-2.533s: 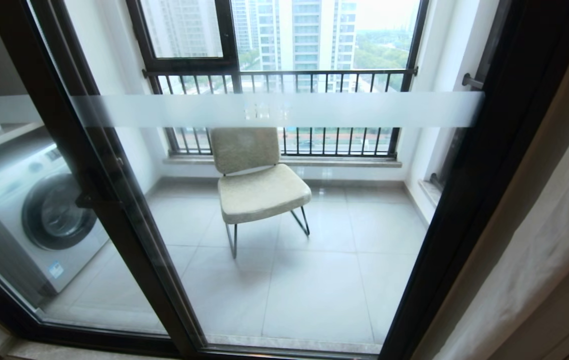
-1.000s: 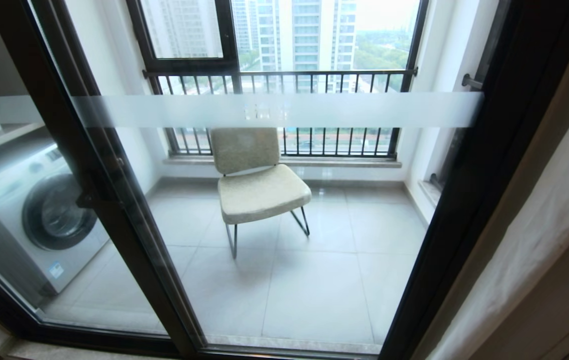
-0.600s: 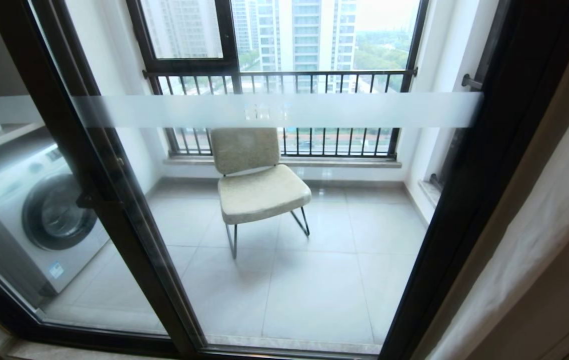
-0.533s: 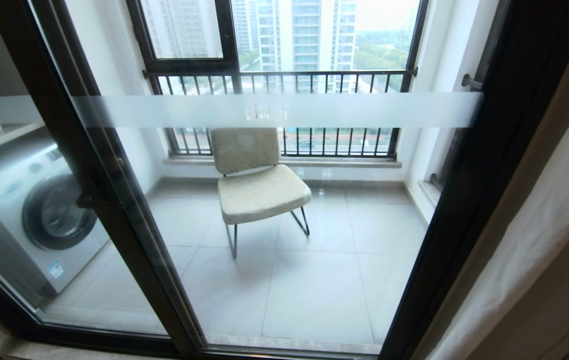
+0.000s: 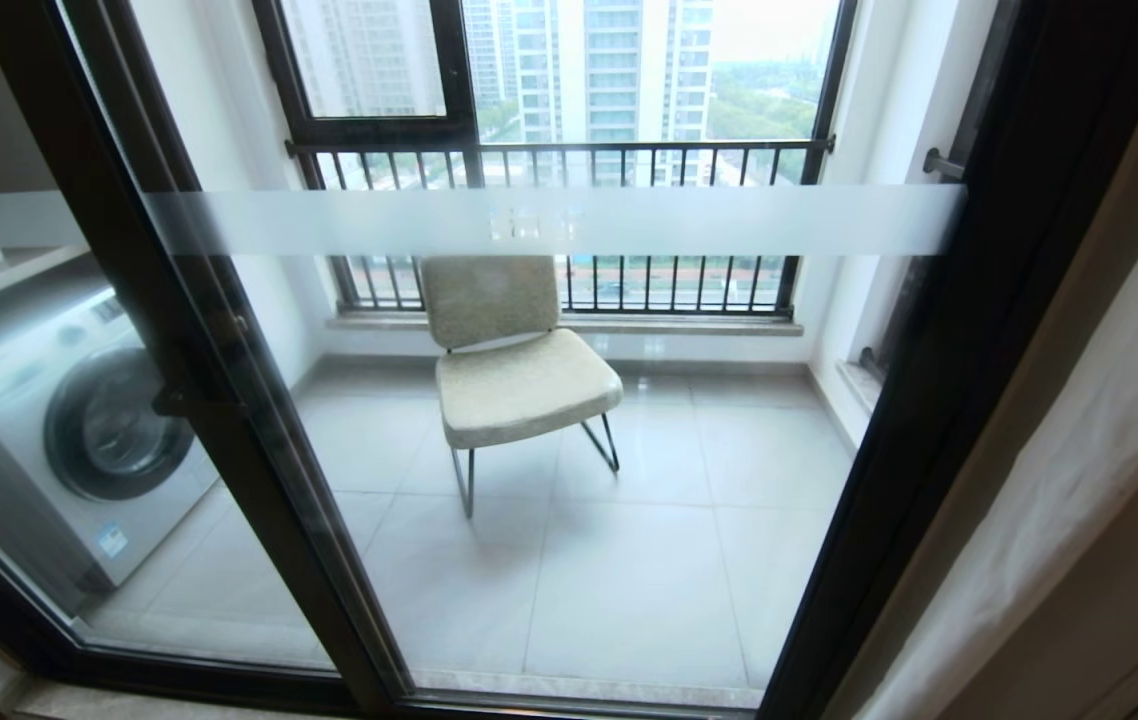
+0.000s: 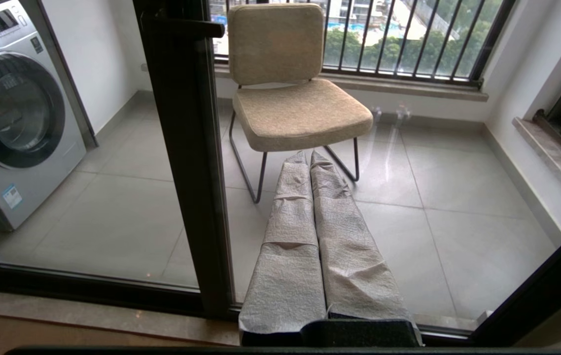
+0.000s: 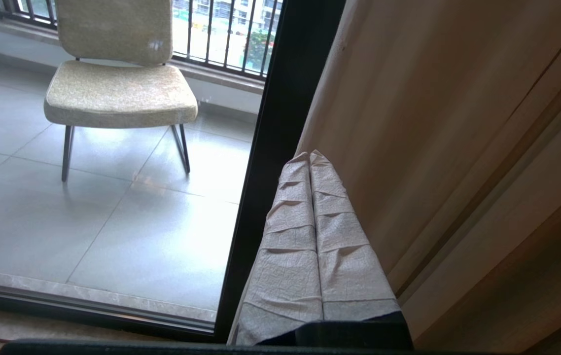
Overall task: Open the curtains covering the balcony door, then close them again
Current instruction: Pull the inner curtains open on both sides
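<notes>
- The curtains (image 5: 1079,480) hang gathered at the right edge of the balcony door (image 5: 549,420), whose glass is uncovered.
- The right pincer (image 7: 310,157) is clenched, empty, just beside the beige fold.
- The left pincer (image 6: 308,157) is clenched, empty, facing the glass.
- Judgement: opening looks done; closing calls for spreading the right pincer, gripping the curtain edge and drawing it leftward.

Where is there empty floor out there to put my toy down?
Bare tiles lie in front of the chair, between it and the balcony door, and to its right toward the wall. The left side is crowded by the washing machine. The curtains bunch at the right.
</notes>
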Tool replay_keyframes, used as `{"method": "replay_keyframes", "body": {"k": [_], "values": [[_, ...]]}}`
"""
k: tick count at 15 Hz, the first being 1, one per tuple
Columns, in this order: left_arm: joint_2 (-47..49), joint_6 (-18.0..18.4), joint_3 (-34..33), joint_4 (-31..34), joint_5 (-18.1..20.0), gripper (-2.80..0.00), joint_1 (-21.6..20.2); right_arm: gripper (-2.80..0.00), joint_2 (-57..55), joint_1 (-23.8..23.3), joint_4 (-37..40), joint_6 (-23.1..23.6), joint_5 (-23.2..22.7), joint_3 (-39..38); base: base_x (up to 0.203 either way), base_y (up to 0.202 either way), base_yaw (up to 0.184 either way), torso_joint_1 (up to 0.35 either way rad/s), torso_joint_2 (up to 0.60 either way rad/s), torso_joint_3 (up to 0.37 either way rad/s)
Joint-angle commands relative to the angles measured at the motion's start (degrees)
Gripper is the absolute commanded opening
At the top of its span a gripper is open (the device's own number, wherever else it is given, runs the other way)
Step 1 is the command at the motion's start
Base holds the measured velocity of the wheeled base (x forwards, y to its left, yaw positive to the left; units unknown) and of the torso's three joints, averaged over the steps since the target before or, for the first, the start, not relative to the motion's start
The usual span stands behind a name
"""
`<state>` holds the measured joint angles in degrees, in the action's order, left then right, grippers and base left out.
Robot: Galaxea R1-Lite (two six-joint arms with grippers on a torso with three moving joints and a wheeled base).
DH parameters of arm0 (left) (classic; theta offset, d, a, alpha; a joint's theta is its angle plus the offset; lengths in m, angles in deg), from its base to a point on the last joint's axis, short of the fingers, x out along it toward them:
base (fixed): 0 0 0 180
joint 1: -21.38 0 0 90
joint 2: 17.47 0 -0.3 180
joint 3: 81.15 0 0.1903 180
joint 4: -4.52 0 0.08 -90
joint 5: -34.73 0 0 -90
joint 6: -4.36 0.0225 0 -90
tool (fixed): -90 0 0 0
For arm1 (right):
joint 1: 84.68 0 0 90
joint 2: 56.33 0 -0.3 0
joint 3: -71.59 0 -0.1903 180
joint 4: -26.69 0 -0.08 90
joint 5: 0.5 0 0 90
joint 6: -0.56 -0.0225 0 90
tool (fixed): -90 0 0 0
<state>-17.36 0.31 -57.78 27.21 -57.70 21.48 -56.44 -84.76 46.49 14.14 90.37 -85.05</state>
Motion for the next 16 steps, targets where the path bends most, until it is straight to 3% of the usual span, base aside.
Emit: {"method": "replay_keyframes", "body": {"k": [1, 5, 7, 9, 12, 16], "values": [[0.0, -0.1, 0.0, 0.0, 0.0, -2.8, 0.0, -2.8, 0.1, 0.0, 0.0, 0.1, 0.0, 0.0, 0.0, 0.0, 0.0, 0.0, 0.0, 0.0], [0.0, -0.1, 0.0, 0.0, 0.0, -2.8, 0.0, -2.8, 0.1, 0.0, -0.2, -0.7, 0.0, 0.0, 0.0, 0.0, 0.0, 0.0, 0.0, 0.0], [0.0, -0.1, 0.0, 0.0, 0.0, -2.8, 0.0, -2.8, 0.1, 0.0, 0.2, -5.2, -1.4, 0.0, 0.0, 0.0, 0.0, 0.0, 0.0, 0.0], [0.0, 0.0, 0.0, 0.0, 0.0, -2.8, 0.0, -2.8, 0.1, 0.1, 6.2, -8.3, -2.9, 0.8, 0.0, 0.0, 0.0, 0.0, 0.0, 0.0], [0.0, -0.1, 0.0, 0.0, 0.0, -2.8, 0.0, -2.8, 0.1, 0.1, 5.5, -6.2, -3.3, 0.5, 0.0, 0.0, 0.0, 0.0, 0.0, 0.0], [0.0, 0.0, 0.0, 0.0, 0.0, -2.8, 0.0, -2.8, 0.1, 0.1, 3.7, -7.1, -3.3, 0.0, 0.0, 0.0, 0.0, 0.0, 0.0, 0.0]]}}
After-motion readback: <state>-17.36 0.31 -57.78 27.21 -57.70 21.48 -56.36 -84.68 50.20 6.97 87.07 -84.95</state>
